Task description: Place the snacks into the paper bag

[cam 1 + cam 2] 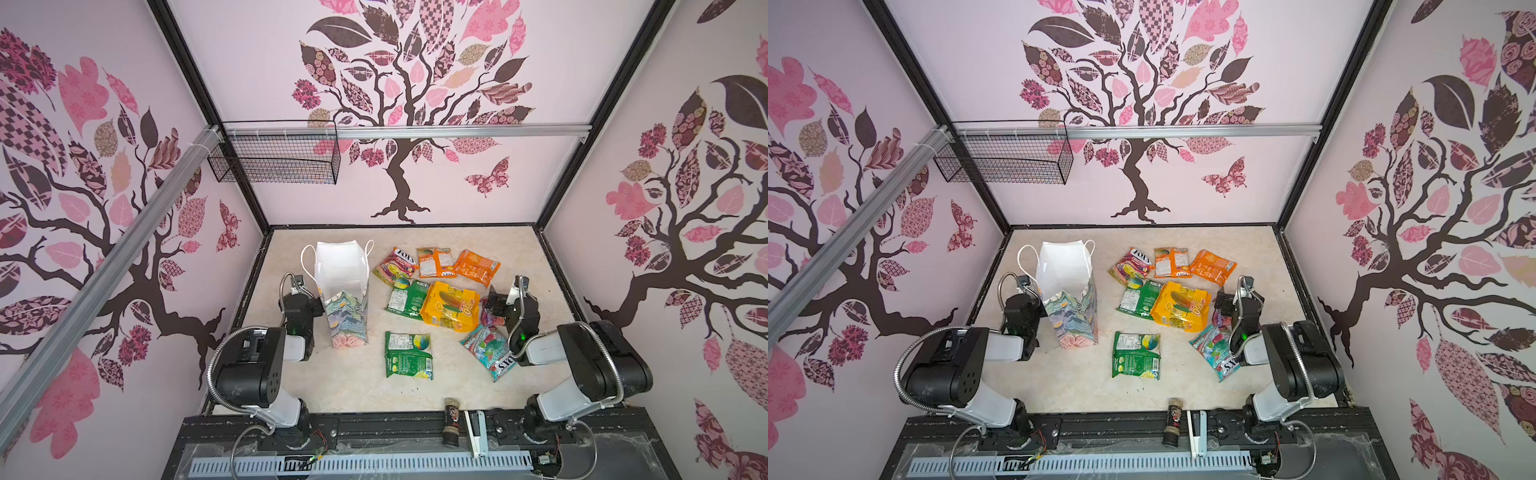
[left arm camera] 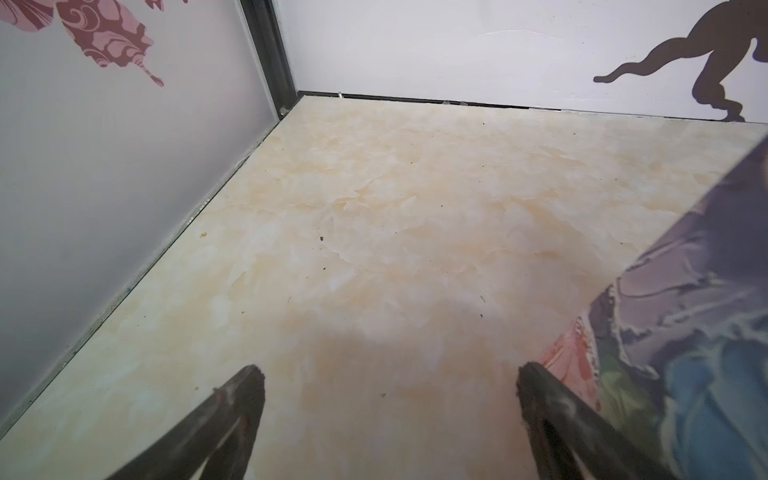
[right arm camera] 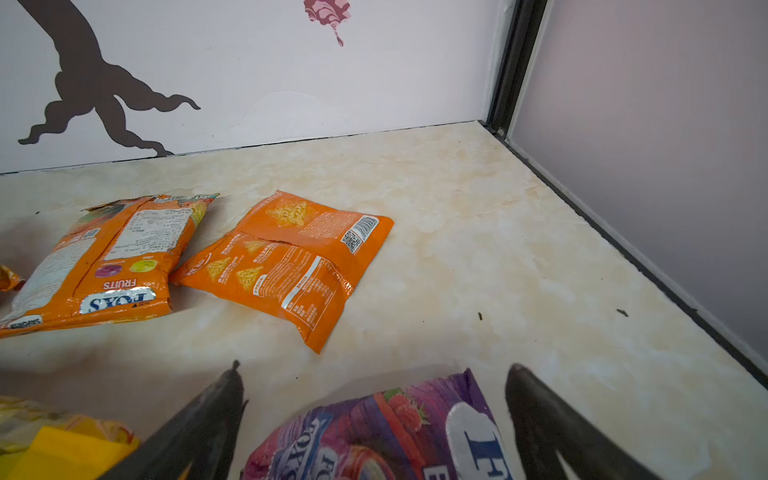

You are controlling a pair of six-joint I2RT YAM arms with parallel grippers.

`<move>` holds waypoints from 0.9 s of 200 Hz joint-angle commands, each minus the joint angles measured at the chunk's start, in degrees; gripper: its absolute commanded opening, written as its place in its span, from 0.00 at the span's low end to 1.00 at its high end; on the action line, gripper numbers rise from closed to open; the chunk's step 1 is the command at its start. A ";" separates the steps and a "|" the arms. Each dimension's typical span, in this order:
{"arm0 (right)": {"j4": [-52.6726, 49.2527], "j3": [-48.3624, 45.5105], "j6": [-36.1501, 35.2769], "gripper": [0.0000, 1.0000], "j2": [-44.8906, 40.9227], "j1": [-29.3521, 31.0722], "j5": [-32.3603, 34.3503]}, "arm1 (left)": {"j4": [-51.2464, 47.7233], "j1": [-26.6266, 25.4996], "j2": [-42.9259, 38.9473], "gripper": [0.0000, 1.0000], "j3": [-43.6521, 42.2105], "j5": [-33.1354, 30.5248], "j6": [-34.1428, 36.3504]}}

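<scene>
Eight snack packets (image 1: 449,305) counted on the table (image 1: 353,386), "FOX'S" read on four, "FRUITS" on one orange packet (image 3: 104,257), paper bag (image 1: 347,320) stood upright left of them, left gripper (image 2: 390,370) and right gripper (image 3: 376,368) spread wide, nothing held.

Purple FOX'S packet (image 3: 374,428): cut off by frame edge in right wrist view; in both top views mostly hidden under right gripper (image 3: 376,365) & its wrist. Teal packet (image 1: 486,353): one side covered by right arm (image 1: 540,349). Yellow packet (image 3: 54,440): only a blurred corner in right wrist view. Orange FOX'S packet (image 3: 104,257): clipped by frame edge there. Green packet (image 1: 405,297): one edge tucked under yellow packet. Paper bag (image 2: 685,332): left wrist view gets just a blurred slice of printed wall; bag floor hidden in both top views. Left gripper (image 2: 390,374): finger bases cut off; hidden under own wrist in top views. Dark jar (image 1: 451,419): label too small to read.
</scene>
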 commanded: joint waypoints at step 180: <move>0.42 1.43 0.19 0.99 -0.59 -0.36 -0.42 | 1.36 0.21 -0.44 0.98 1.28 0.36 -0.08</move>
